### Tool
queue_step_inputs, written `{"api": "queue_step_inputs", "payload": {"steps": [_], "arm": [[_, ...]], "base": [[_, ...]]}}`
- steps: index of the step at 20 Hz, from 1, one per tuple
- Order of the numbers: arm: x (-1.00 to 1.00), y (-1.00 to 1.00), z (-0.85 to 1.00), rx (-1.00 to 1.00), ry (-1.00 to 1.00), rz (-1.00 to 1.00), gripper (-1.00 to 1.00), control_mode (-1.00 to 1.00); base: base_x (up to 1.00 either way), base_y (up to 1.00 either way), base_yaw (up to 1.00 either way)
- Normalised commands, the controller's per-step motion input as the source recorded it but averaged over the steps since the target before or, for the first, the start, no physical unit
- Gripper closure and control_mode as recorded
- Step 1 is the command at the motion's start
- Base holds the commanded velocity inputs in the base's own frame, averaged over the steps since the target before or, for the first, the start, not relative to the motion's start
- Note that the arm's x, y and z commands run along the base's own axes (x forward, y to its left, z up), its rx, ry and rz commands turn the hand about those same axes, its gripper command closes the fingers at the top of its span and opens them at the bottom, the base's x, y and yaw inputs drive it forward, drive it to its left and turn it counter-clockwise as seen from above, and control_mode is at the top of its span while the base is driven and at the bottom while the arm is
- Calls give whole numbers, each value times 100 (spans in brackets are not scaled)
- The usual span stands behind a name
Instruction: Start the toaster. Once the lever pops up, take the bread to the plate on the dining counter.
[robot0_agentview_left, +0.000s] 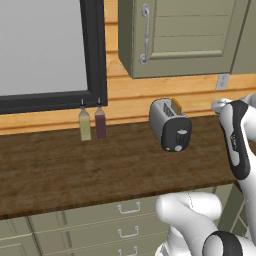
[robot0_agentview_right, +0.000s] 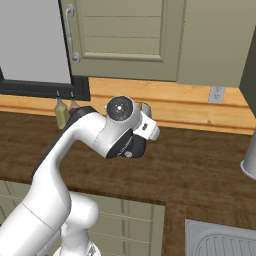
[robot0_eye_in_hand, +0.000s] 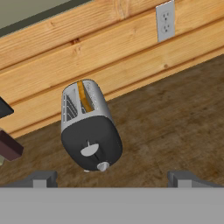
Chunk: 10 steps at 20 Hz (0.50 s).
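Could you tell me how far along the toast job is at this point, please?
Nothing looks done yet: the bread sits in a slot of the toaster on the wooden worktop. In hand: the open hand is empty, short of the toaster's black end panel, where the lever waits. Left: press the lever, wait, carry the bread to the plate.

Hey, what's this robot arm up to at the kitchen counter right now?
The arm's open gripper is empty and faces the toaster on the dark wood worktop, apart from it. A slice of bread sits in one slot. The lever on the black end panel hasn't been touched yet.
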Motion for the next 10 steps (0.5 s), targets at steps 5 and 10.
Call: {"api": "queue_step_inputs", "payload": {"steps": [5,10], "arm": [[0,0,0,0,0,0,-100,-100],[0,0,0,0,0,0,-100,-100]], "base": [[0,0,0],[0,0,0]]}}
